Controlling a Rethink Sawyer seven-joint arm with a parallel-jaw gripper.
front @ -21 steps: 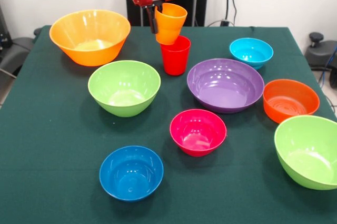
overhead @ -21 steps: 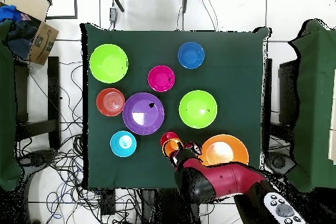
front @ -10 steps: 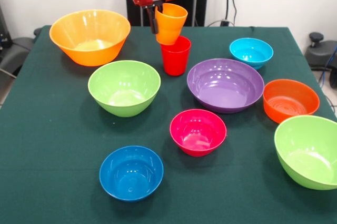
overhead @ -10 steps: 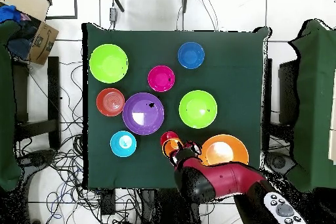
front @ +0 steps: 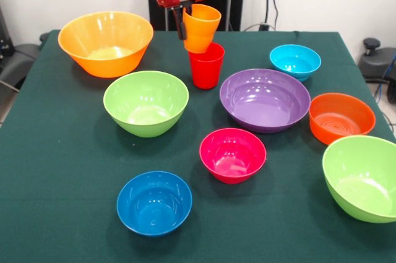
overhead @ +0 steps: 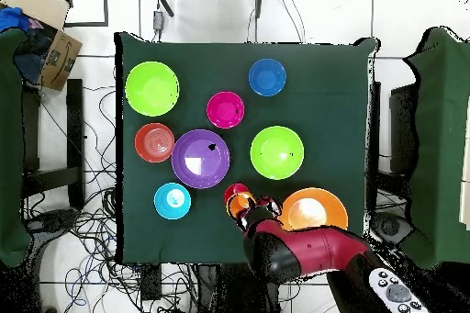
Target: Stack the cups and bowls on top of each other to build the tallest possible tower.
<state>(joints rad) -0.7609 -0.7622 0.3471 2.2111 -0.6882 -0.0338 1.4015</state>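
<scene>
The gripper grips a tilted orange cup by its rim, just above the red cup near the table's far edge.

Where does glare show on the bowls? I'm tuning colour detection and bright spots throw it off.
Front view: white highlights streak the inner wall of the purple bowl, and paler patches sit on the floors of the pink bowl and the nearer lime green bowl. Overhead view: a bright spot fills the middle of the large yellow-orange bowl.
</scene>
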